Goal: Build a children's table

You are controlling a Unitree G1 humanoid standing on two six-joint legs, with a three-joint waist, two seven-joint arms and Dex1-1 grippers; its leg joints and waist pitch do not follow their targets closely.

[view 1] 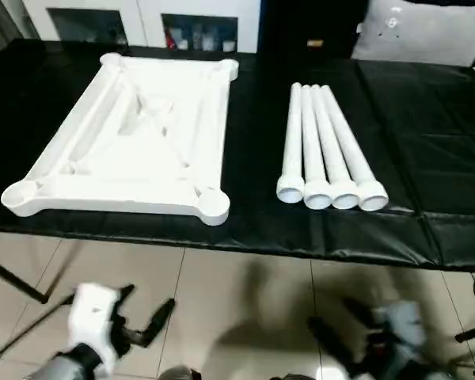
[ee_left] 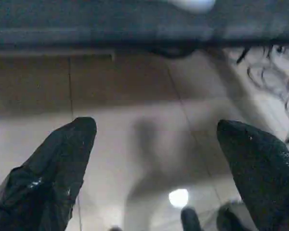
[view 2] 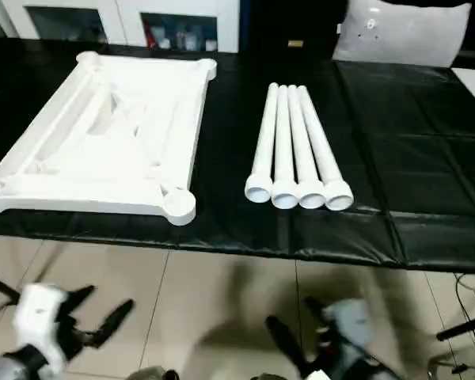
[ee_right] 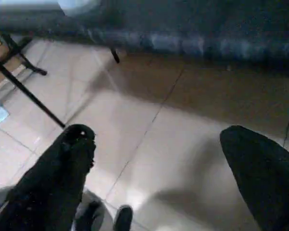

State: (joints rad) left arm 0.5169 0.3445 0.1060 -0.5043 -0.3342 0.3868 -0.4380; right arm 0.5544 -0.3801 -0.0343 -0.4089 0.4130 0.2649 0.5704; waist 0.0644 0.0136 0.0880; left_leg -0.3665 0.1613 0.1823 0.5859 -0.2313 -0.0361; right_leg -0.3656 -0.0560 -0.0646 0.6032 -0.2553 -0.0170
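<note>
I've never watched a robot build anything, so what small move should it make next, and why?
Probably reach the right hand up and forward to the nearest of the four legs. Both hands, the left hand too, hang open and empty over the floor, below the black table's edge. The legs lie side by side, and the tabletop already lies underside up with its corner sockets free.

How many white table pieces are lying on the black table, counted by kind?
Table top, lying with its ribbed underside up: 1
Legs, lying side by side: 4
Total: 5 white pieces on the black work table
</note>
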